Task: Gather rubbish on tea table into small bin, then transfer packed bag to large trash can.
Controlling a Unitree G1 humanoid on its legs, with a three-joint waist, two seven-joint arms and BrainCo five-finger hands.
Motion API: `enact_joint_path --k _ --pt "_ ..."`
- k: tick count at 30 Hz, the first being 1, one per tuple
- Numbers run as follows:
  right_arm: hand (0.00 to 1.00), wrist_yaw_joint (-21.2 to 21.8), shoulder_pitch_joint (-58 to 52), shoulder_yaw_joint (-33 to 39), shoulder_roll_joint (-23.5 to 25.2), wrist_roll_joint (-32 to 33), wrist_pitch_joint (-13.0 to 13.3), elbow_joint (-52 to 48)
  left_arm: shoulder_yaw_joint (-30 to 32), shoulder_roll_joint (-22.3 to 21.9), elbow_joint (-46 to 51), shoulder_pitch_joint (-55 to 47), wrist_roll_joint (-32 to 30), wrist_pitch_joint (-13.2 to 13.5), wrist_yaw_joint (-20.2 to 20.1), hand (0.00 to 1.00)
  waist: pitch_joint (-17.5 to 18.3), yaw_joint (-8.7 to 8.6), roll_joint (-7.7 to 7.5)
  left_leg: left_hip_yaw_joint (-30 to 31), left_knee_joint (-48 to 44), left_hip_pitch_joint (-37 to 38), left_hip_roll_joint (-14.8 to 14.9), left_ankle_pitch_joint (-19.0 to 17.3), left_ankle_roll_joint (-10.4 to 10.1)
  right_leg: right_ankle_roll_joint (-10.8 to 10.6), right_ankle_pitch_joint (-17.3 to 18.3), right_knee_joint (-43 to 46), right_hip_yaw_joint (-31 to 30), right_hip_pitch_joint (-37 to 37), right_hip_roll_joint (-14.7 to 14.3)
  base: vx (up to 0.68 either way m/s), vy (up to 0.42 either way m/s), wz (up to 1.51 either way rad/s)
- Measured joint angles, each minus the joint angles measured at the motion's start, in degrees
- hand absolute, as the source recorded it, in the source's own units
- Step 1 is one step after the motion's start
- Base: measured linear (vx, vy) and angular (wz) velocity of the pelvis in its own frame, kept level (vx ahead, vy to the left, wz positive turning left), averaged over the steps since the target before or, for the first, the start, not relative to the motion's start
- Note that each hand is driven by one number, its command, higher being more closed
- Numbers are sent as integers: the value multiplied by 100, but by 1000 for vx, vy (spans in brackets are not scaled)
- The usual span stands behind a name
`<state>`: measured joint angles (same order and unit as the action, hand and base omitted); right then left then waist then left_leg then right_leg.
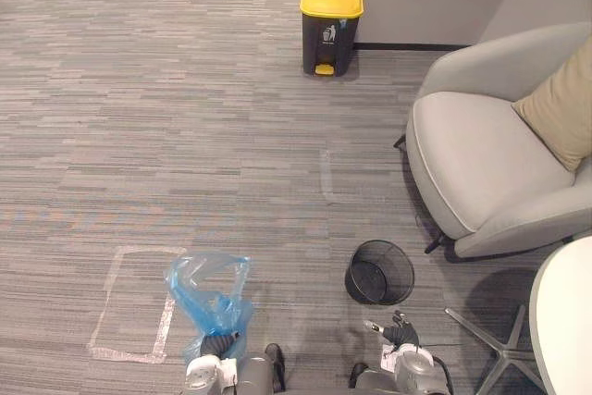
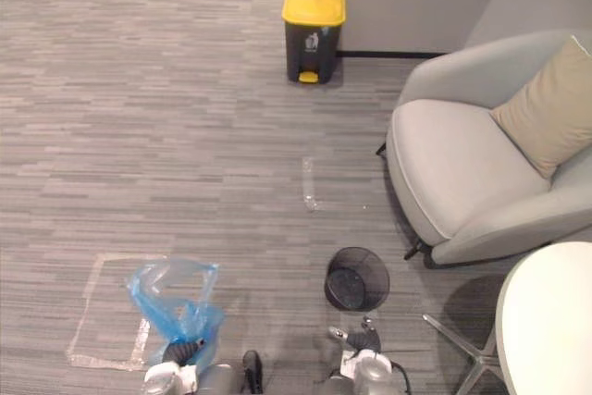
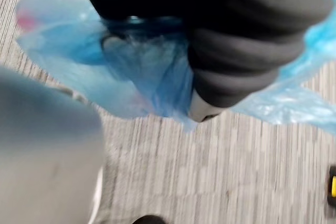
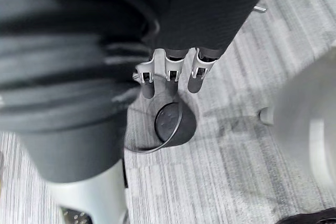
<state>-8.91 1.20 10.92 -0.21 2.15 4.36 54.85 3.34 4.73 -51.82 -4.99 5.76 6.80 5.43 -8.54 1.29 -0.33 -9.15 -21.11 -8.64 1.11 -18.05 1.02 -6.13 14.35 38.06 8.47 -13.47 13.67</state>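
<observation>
Ahead, grey striped carpet point(image 1: 185, 90) (taped square point(image 1: 104, 307)) reaches yellow-lidded bin point(image 1: 330, 30).

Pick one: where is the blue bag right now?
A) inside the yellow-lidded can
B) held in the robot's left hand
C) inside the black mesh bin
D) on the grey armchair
B: the blue bag hangs above the carpet with its bunched neck gripped in the left hand. The black mesh bin stands apart from it, and the yellow-lidded can is far across the floor with its lid down.
</observation>
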Motion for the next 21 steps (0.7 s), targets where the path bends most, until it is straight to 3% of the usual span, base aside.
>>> enact_joint_path --k 2,4,6,7,8,9,11,12,13,14,15,17,18,19,21 --pt "0 6 57 -43 14 0 -11 2 17 77 -3 13 2 0 58 100 -18 -33 -34 98 140 352 128 -144 -32 179 230 -52 52 -358 -463 373 -62 27" --pt "0 5 104 -42 -9 0 -10 2 20 90 -10 63 1 0 58 100 -67 -86 -46 191 417 716 180 -162 -106 289 196 -307 237 -645 -743 436 -104 31" --pt "0 5 67 -38 -47 0 -20 -1 1 125 -64 182 1 5 55 100 -48 -149 -118 293 835 1185 166 -196 -228 540 -309 -1148 431 -926 -981 522 -118 51" --pt "0 6 -14 -31 -120 -2 -20 2 -5 73 -137 240 -3 1 53 100 -58 -216 -68 471 856 1313 216 -286 -402 896 -658 -1221 535 -856 -1043 576 -87 41" --pt "0 4 5 30 -205 -1 -30 14 2 -45 -178 359 -25 10 24 100 -54 -182 108 535 853 1358 416 -219 -545 993 -630 -1210 702 -748 -1115 679 -118 38" --pt "0 4 30 105 -211 -1 -30 6 21 -102 -176 426 -57 12 4 100 -56 -196 123 540 847 1389 417 32 -681 1020 -543 -1173 718 -669 -1088 552 -97 19" --pt "0 1 -52 271 -220 4 -31 -18 40 -245 -155 427 -118 13 -19 100 -58 -231 122 559 376 1471 337 569 -668 1063 -475 -948 831 -349 -960 500 -122 30" --pt "0 1 -115 237 -204 7 -31 -111 115 -380 -61 405 -120 18 -37 100 -100 -239 191 467 -598 1287 440 759 -748 950 -354 -903 967 -175 -1009 422 -113 28" --pt "0 -4 -251 164 -128 8 -30 -260 254 -443 103 256 -121 40 -64 100 -39 -208 152 275 -1819 820 574 1040 -765 927 -281 -1666 926 400 -1073 486 -84 2" --pt "0 -3 -242 114 -83 13 -28 -336 337 -506 184 161 -120 41 -64 100 -46 -177 148 0 -2838 403 848 724 -629 965 -34 -1972 783 765 -1221 396 -12 -44" --pt "0 0 -162 114 -41 19 -31 -342 410 -562 226 203 -118 13 -70 100 -59 -93 258 -65 -3414 -47 1064 370 -502 990 -23 -2043 608 914 -1343 427 49 -69" --pt "0 2 2 107 115 21 -34 -405 462 -514 341 178 -118 8 -67 100 -151 38 110 -299 -3435 -679 1066 30 -303 986 -22 -2283 332 1301 -1251 416 109 -70" --pt "0 -2 16 126 226 21 -33 -434 472 -508 367 199 -118 8 -67 100 -194 79 31 -329 -3240 -835 1033 -25 -343 986 -23 -2344 275 1427 -1174 499 134 -58" --pt "0 -5 23 175 262 21 -32 -476 469 -509 504 236 -118 22 -66 100 -239 128 -78 -374 -2651 -1072 977 -34 -355 982 -21 -2404 206 1631 -1035 401 173 -48" --pt "0 -16 24 209 262 21 -31 -484 456 -551 526 288 -121 27 -69 100 -224 198 -66 -259 -1291 -1328 828 306 -395 758 107 -2465 93 1880 -869 404 250 -51"
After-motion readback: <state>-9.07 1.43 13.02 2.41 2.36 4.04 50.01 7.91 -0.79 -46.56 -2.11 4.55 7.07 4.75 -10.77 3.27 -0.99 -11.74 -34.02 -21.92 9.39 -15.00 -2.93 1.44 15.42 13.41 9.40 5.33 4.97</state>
